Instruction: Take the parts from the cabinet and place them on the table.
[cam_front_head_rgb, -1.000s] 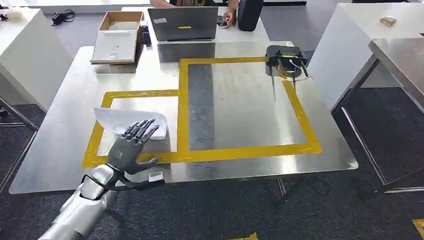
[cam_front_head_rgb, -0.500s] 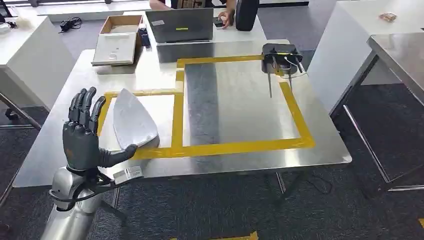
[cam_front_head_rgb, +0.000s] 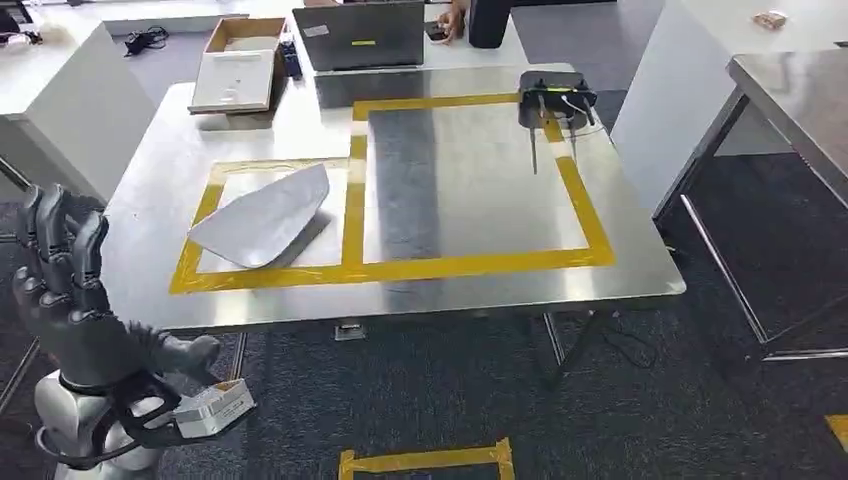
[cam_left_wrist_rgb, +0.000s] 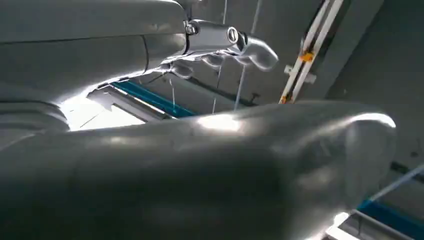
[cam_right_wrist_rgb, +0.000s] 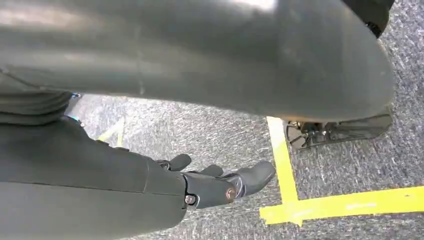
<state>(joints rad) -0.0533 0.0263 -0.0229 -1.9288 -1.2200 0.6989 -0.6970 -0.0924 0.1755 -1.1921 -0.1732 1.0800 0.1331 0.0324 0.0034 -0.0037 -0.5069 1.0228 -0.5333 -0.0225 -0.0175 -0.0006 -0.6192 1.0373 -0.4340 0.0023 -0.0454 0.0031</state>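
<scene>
A pale grey shell-shaped part (cam_front_head_rgb: 265, 215) lies flat on the steel table (cam_front_head_rgb: 470, 200), inside the small yellow-taped rectangle (cam_front_head_rgb: 190, 262) at its left. My left hand (cam_front_head_rgb: 70, 300) is raised off the table's near left corner, fingers half curled, holding nothing and well apart from the part. In the left wrist view its fingers (cam_left_wrist_rgb: 225, 42) point up toward the ceiling. My right hand (cam_right_wrist_rgb: 220, 182) hangs over the carpeted floor with its fingers loosely extended and nothing in it.
A large yellow-taped square (cam_front_head_rgb: 590, 250) takes up the table's right side, with a black device and cables (cam_front_head_rgb: 555, 100) at its far corner. Behind are a laptop (cam_front_head_rgb: 360, 35), a cardboard box (cam_front_head_rgb: 235, 70) and a person's hand (cam_front_head_rgb: 455, 15). Another metal table (cam_front_head_rgb: 790, 100) stands at the right.
My left hand has drawn back from the part, off the table toward me and to the left. The part now lies free in the small rectangle. The camera has shifted too.
</scene>
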